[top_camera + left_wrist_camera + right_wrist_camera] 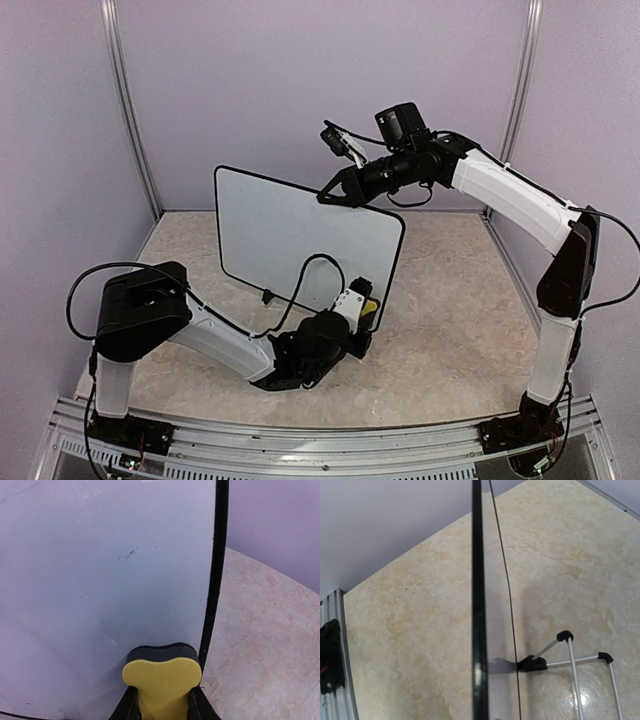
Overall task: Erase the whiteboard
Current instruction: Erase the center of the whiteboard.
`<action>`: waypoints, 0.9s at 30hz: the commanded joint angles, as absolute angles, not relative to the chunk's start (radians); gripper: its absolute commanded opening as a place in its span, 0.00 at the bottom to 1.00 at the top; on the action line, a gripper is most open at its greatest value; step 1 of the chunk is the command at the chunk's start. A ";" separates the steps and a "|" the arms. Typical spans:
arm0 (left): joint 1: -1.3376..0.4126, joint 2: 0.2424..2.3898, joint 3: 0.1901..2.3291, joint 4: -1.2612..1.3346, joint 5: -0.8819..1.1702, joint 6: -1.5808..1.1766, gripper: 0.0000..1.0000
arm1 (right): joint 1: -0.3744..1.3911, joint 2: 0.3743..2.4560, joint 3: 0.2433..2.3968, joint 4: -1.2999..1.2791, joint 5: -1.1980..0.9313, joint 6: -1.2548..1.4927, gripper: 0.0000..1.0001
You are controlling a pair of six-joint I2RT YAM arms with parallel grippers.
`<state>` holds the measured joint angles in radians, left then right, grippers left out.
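Observation:
The whiteboard stands upright on the table, tilted a little, and its face looks wiped clean. In the left wrist view the board shows only a few faint dark specks. My left gripper is shut on a yellow eraser, whose black felt presses on the board's lower right corner beside the black frame. My right gripper sits on the board's top edge and holds it. The right wrist view looks down along that edge; its fingers are out of frame.
A wire stand with black feet props the board from behind. The left arm's black cable loops in front of the board. Purple walls enclose the table on three sides. An aluminium rail runs along the near edge.

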<state>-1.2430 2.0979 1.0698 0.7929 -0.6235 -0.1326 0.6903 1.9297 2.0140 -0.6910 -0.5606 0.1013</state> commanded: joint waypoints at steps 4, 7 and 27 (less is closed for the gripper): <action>-1.207 2.231 1.166 0.642 -0.652 -0.164 0.00 | 0.740 2.036 1.943 -0.886 -0.611 0.192 0.00; -1.187 2.245 1.178 0.610 -0.688 -0.192 0.00 | 0.739 2.036 1.940 -0.885 -0.613 0.191 0.00; -1.207 2.030 0.911 0.984 -0.925 0.005 0.00 | 0.745 2.030 2.056 -0.976 -0.604 0.205 0.07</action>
<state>-1.2236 2.1380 0.9421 0.8566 -0.8505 -0.0456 0.6945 1.9530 2.0472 -0.6941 -0.5915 0.1135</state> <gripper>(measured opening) 0.253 0.031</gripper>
